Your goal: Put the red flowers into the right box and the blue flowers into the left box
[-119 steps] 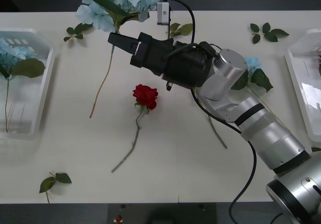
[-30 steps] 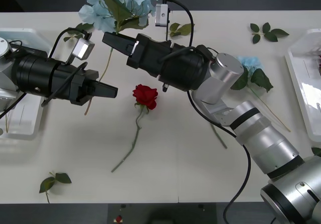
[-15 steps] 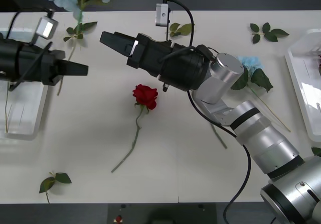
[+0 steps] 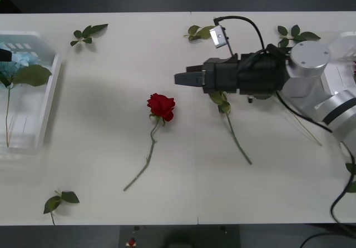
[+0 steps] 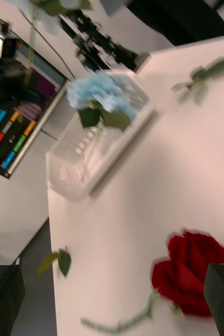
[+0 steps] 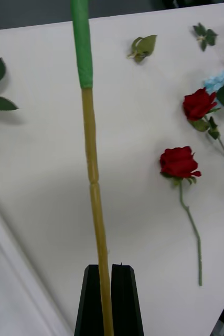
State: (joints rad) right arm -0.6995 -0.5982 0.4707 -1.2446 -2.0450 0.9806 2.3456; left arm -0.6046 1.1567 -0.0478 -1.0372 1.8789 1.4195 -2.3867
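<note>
The left end effector (image 6: 109, 299) is clenched on a flower stem (image 6: 92, 173), tan along most of its length and green farther up; the bloom is partly in sight at the top of the right wrist view, so it is one of the blue flowers. Below it, on the tabletop (image 4: 100, 148), lie two red flowers, one (image 6: 179, 161) near the middle and another (image 6: 198, 103) beyond it, beside a blue cluster (image 6: 218, 80).

The right end effector (image 4: 181, 79) hangs over the tabletop's middle, pointing toward the left box (image 4: 47, 100). Its black fingers (image 5: 222, 296) stand apart at the two corners of the right wrist view, holding nothing. One red rose (image 4: 161, 106) lies just ahead of it. A blue flower (image 4: 10, 67) rests inside the left box. The right box (image 4: 339, 84) sits at the far right edge, partly behind the arm. Loose leaf sprigs (image 4: 88, 33) lie scattered on the tabletop.
</note>
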